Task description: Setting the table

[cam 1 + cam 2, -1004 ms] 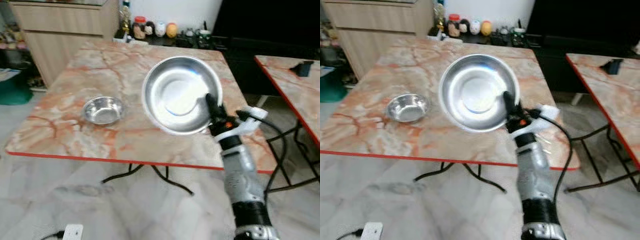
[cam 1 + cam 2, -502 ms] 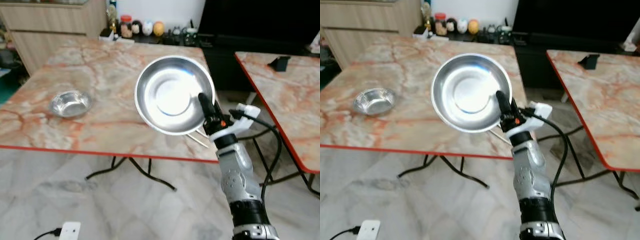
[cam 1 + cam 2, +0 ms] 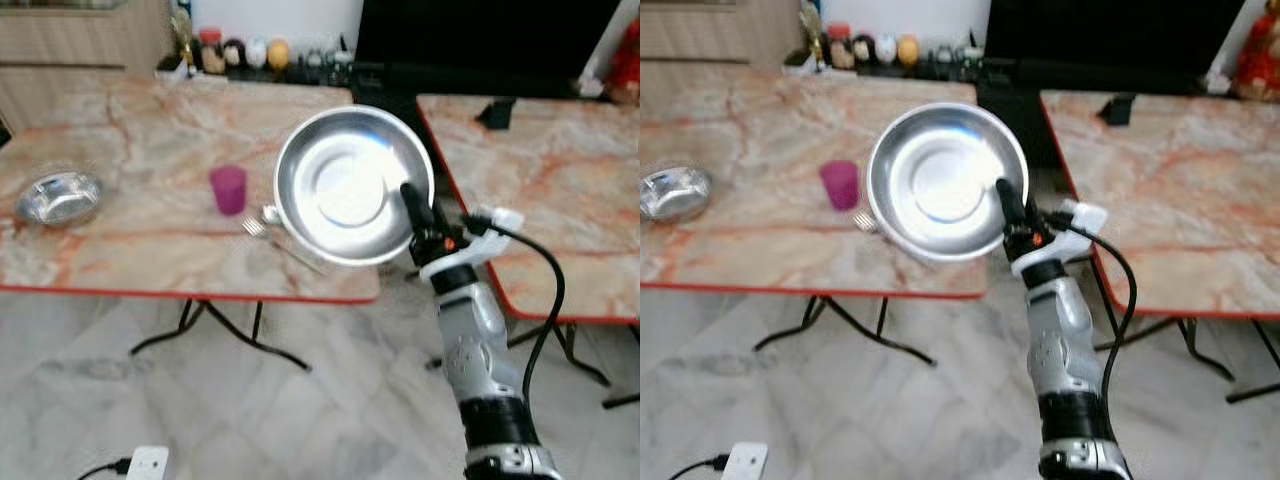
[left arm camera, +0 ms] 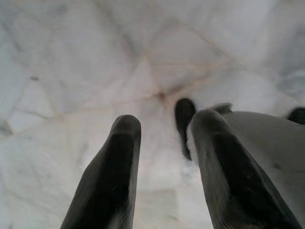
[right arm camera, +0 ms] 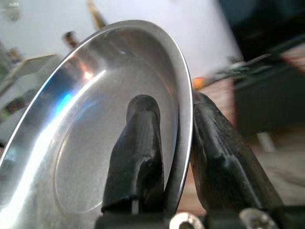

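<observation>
A large steel plate is held tilted in the air before the marble table, and my right gripper is shut on its rim. In the right wrist view one finger lies inside the plate and the other behind its rim. On the table stand a pink cup, a fork next to the cup, and a small steel bowl at the far left. My left gripper hangs over the marble floor, its fingers apart with nothing between them.
A second marble table stands to the right with a dark object on it; a gap separates the two tables. Jars and small items line a low shelf behind. A white plug block lies on the floor.
The camera has turned right, so the table and bowl slid left and the pink cup and fork came into view. The plate stays gripped in my right gripper.
</observation>
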Robot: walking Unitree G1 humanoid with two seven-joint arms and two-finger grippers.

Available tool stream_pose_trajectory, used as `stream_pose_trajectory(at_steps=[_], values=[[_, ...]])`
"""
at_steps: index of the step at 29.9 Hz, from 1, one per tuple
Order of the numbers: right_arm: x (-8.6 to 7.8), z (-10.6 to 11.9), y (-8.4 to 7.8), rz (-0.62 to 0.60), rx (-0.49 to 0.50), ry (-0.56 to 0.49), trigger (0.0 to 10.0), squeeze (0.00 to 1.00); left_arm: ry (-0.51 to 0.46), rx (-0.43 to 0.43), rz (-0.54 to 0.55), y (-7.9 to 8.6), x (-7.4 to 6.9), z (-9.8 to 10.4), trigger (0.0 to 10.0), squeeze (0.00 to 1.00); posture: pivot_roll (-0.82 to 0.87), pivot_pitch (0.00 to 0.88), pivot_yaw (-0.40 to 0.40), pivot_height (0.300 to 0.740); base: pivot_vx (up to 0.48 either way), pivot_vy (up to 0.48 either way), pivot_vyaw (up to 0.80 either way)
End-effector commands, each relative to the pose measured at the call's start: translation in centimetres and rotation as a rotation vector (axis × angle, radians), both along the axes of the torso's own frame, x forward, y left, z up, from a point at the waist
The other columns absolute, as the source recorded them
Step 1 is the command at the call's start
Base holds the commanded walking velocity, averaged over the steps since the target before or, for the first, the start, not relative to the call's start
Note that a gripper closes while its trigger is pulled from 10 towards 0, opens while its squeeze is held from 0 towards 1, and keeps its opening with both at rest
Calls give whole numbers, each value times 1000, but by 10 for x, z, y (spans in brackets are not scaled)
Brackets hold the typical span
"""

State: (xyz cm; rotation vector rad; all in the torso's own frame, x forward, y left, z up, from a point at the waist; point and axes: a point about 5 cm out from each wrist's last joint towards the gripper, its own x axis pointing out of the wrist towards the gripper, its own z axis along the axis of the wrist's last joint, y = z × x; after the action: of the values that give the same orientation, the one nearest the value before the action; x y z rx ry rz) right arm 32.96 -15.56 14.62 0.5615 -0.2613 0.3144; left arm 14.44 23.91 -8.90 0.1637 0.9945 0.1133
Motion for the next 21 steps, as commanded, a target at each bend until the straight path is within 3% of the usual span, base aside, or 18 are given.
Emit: stream_pose_trajectory(at_steps=[1,12,21], values=[[2,7,3,-2,-1,-28,10000,0,13,13,-13,4,-4,0,10000,0,-36,0,-48,740,0,-334,0],[3,7,0,-20,-9,-21,10000,0,3,3,-14,-4,2,0,10000,0,-41,0,-47,740,0,-327,0],[2,4,-2,-41,-10,-7,10000,0,17,13,11,13,-7,1,10000,0,-41,0,-45,740,0,-310,0]])
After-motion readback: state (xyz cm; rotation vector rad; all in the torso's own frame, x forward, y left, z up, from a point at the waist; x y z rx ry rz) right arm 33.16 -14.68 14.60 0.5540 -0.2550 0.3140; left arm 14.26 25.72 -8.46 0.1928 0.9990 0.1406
